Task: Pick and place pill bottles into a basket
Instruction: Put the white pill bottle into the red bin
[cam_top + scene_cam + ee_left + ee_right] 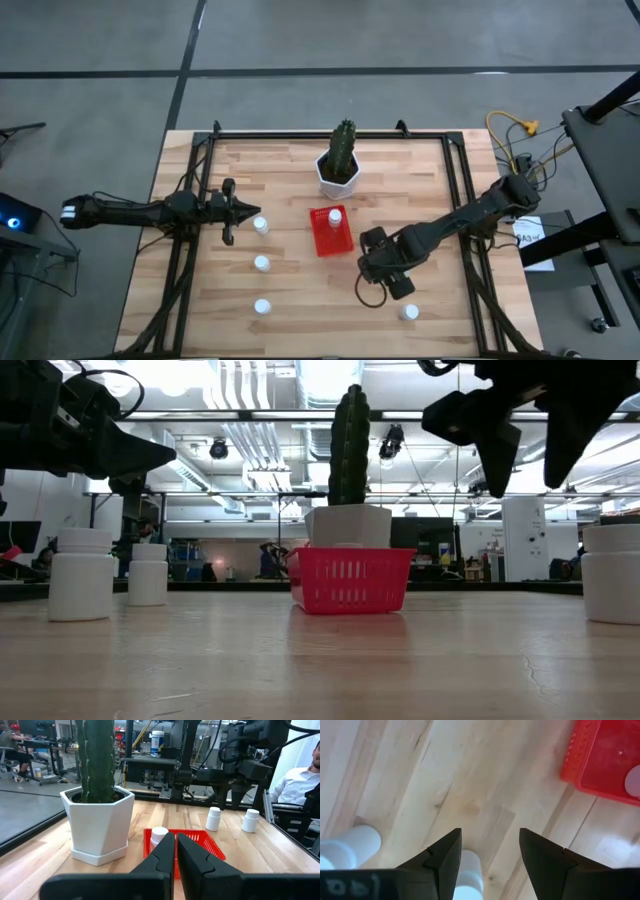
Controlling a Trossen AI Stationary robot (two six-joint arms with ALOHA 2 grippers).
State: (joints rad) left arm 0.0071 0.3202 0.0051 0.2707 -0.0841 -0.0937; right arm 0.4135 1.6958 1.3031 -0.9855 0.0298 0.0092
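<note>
Table: pale wood planks. Basket: red plastic mesh. Pill bottles: matt white plastic.

Lighting: bright, even overhead; ceiling lights glare in low view. Soft shadows; right wrist foreground blurred.

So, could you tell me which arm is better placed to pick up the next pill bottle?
Probably the right: its gripper is partly open near a pill bottle. The left gripper is shut, beside another bottle.

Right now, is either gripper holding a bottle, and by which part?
Nothing is held. The left gripper is shut on nothing; the right gripper is partly open near a bottle.
</note>
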